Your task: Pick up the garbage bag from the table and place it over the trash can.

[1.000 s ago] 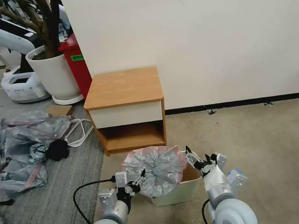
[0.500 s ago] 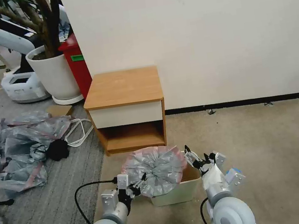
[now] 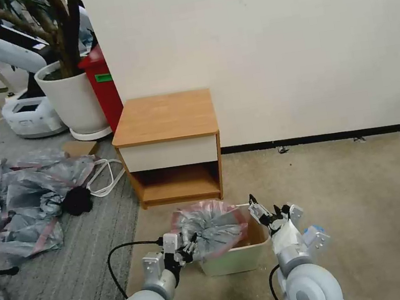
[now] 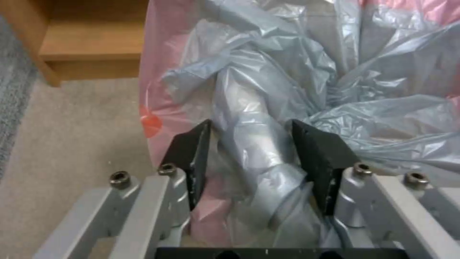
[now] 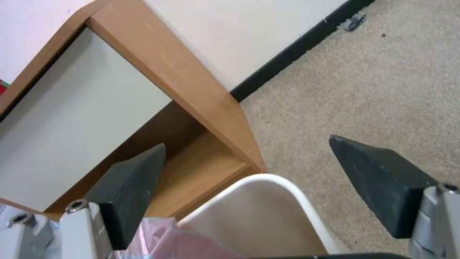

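The garbage bag (image 3: 211, 226), crinkled grey plastic with a pink band, hangs bunched over the left part of the trash can (image 3: 236, 261), a cream bin on the carpet in front of the table (image 3: 165, 117). My left gripper (image 3: 190, 246) is closing on a twisted fold of the garbage bag (image 4: 258, 144), its black fingers (image 4: 192, 158) on either side. My right gripper (image 3: 265, 209) hovers open just above the trash can's right rim (image 5: 287, 187), nothing between its fingers (image 5: 378, 172). The table top is bare.
A heap of similar grey-pink bags (image 3: 26, 196) lies on the striped rug at the left, with a white cable (image 3: 106, 176) beside it. A white plant pot (image 3: 72, 99) and a red bin (image 3: 102, 84) stand behind. Open beige carpet (image 3: 357, 196) lies to the right.
My left gripper has shifted a little to the right with the bag, which now sits lower and more tilted over the can. The right gripper has barely moved.
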Tool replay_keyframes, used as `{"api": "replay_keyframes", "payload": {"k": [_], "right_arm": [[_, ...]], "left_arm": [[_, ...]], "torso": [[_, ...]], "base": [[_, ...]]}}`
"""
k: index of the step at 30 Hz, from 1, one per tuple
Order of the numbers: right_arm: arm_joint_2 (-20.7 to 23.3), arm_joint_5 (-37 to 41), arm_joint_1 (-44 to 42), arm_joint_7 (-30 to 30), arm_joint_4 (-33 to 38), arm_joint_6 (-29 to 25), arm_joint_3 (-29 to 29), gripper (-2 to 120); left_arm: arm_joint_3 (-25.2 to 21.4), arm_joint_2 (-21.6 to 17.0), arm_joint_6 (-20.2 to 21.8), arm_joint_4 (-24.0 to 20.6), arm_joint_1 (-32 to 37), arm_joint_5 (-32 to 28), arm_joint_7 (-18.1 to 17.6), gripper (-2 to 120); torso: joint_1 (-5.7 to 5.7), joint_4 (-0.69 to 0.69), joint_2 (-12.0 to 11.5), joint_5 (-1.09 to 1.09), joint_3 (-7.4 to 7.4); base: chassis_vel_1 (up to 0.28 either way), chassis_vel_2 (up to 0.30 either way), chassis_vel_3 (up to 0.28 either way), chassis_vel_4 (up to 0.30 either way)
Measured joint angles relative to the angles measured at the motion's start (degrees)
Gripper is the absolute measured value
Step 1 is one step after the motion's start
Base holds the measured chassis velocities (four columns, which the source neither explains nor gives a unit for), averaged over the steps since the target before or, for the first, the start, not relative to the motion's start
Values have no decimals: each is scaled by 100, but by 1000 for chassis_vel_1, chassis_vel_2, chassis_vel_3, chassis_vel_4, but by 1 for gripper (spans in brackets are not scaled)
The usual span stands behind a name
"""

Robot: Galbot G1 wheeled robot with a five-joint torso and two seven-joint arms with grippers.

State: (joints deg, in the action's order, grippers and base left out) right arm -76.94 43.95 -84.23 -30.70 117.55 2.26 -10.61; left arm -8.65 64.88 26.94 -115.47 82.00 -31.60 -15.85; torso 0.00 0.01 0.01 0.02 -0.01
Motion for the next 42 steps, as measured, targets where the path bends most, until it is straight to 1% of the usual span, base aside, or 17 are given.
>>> {"api": "replay_keyframes", "payload": {"k": [3, 6, 7, 10, 13, 14, 16, 17, 18, 19, 20, 21, 27, 30, 31, 34, 42], "right_arm": [[8, 0, 9, -1, -12, -6, -21, 89], [9, 1, 11, -2, -17, -16, -43, 89], [9, 1, 11, -2, -17, -16, -43, 89], [11, 4, 15, -3, -22, -20, -63, 89], [20, 13, 48, -3, -40, -27, -94, 89], [20, 14, 57, -3, -51, -30, -101, 89], [17, 15, 62, -3, -56, -32, -102, 89], [12, 16, 67, -3, -64, -33, -102, 89], [9, 17, 79, 8, -70, -35, -100, 89], [9, 17, 79, 8, -70, -35, -100, 89], [18, 20, 77, -5, -87, -40, -101, 89], [13, 19, 79, -4, -85, -46, -108, 89], [11, 20, 83, -3, -107, -49, -123, 89], [18, 21, 90, -3, -129, -53, -139, 88], [18, 21, 90, -3, -129, -53, -139, 88], [22, 21, 100, -3, -126, -55, -140, 86], [76, -31, 127, -4, 29, -50, -118, 86]], "left_arm": [[70, -13, 203, -2, -96, -185, -190, 42], [158, -82, 507, -25, -201, -577, -566, 34], [158, -82, 507, -25, -201, -577, -566, 34], [227, -170, 672, -76, -262, -896, -856, 31], [371, -326, 1106, -199, -461, -1642, -1573, 31], [408, -355, 1177, -210, -516, -1790, -1726, 31], [436, -373, 1217, -216, -548, -1890, -1814, 31], [483, -396, 1317, -225, -626, -2115, -2010, 31], [555, -414, 1485, -209, -687, -2419, -2300, 31], [555, -414, 1485, -209, -687, -2419, -2300, 31], [590, -412, 1557, -223, -735, -2636, -2510, 31], [611, -420, 1579, -218, -775, -2756, -2630, 31], [650, -409, 1580, -186, -866, -2931, -2831, 29], [651, -396, 1571, -184, -859, -2958, -2853, 15], [651, -396, 1571, -184, -859, -2958, -2853, 15], [633, -346, 1549, -200, -840, -2968, -2824, 5], [472, -369, 1430, -250, -765, -2953, -2696, 4]], "torso": [[0, 0, 0, 1, -1], [0, 1, 1, 2, -2], [0, 1, 1, 2, -2], [0, 1, 1, 1, -2], [-1, 1, 2, 1, -2], [0, 1, 2, 1, -2], [-1, 1, 2, 1, -2], [-1, 1, 2, 1, -2], [-1, -10, 0, -3, 0], [-1, -10, 0, -3, 0], [0, 3, -2, -9, 4], [0, -2, -1, -5, 2], [0, -1, -2, -4, 1], [0, 0, -1, -2, 1], [0, 0, -1, -2, 1], [0, -2, -2, -4, 1], [0, -3, -2, -7, 3]], "base": [[0, 0, 0, 0], [0, 0, 0, 0], [0, 0, 0, 0], [0, 0, 0, 0], [0, 0, 0, 0], [0, 0, 0, 0], [0, 0, 0, 0], [0, 0, 0, 0], [0, 0, 0, 0], [0, 0, 0, 0], [0, 0, 0, 0], [0, 0, 0, 0], [0, 0, 0, 0], [0, 0, 0, 0], [0, 0, 0, 0], [0, 0, 0, 0], [0, 0, 0, 0]]}}
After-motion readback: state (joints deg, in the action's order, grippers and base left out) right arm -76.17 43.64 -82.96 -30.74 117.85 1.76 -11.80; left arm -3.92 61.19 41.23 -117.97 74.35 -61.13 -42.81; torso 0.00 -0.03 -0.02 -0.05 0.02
